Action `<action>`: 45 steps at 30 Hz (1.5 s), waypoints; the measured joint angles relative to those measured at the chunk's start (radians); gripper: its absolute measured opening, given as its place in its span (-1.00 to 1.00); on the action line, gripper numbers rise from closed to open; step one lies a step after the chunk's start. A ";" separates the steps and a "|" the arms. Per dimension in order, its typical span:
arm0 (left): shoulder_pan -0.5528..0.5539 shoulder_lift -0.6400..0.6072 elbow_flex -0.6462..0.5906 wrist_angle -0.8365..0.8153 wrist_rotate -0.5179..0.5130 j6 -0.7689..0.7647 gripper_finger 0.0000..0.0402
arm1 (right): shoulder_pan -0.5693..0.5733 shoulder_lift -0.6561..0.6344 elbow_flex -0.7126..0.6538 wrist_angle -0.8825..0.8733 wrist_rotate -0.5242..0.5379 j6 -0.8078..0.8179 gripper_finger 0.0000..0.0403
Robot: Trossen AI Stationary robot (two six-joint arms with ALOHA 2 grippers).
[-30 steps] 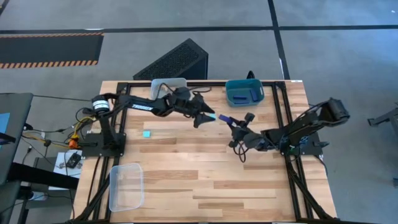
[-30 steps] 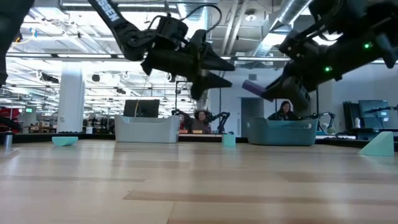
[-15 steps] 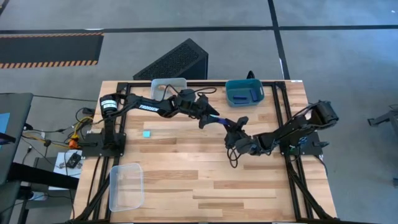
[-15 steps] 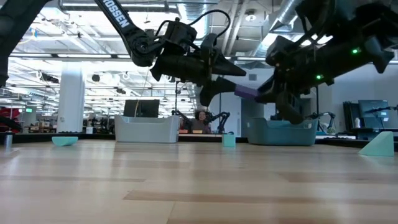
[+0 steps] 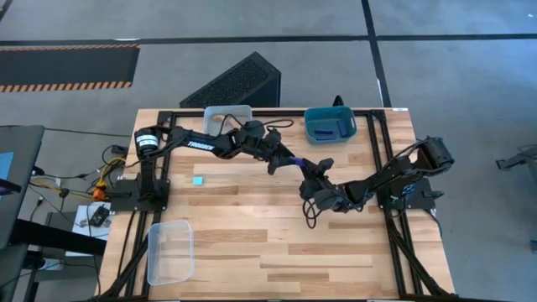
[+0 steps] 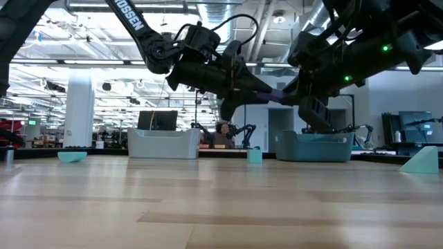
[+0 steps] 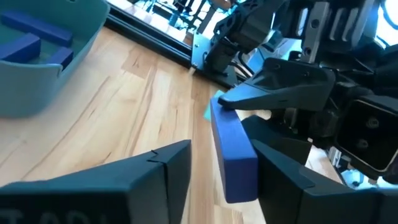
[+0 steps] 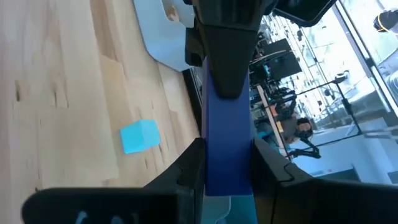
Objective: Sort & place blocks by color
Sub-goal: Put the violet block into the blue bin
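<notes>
Where the two arms meet above mid-table, right gripper clamps one end of a dark blue bar; left gripper brackets the other end, fingers partly apart, contact unclear. Bar mostly hidden from above. Cyan cube lies apart on the table.

arms: dark, jointed | left arm: white lettering | right arm: green lights | loose black cables
</notes>
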 joint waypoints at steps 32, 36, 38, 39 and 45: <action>0.095 -0.002 0.320 -0.421 -0.350 0.512 -0.87 | 0.060 -0.015 -0.001 -0.340 -0.448 1.235 -0.03; 0.101 -0.002 0.320 -0.348 -0.350 0.518 -0.87 | 0.065 -0.015 -0.001 -0.341 -0.430 1.221 -0.13; 0.102 -0.002 0.321 -0.324 -0.350 0.505 -0.87 | 0.064 -0.015 -0.001 -0.341 -0.427 1.213 -0.17; 0.103 -0.002 0.320 -0.316 -0.351 0.502 -0.87 | 0.063 -0.015 -0.001 -0.341 -0.427 1.214 -0.19; 0.103 -0.002 0.321 -0.282 -0.362 0.471 -0.87 | 0.063 -0.015 -0.001 -0.341 -0.426 1.212 -0.29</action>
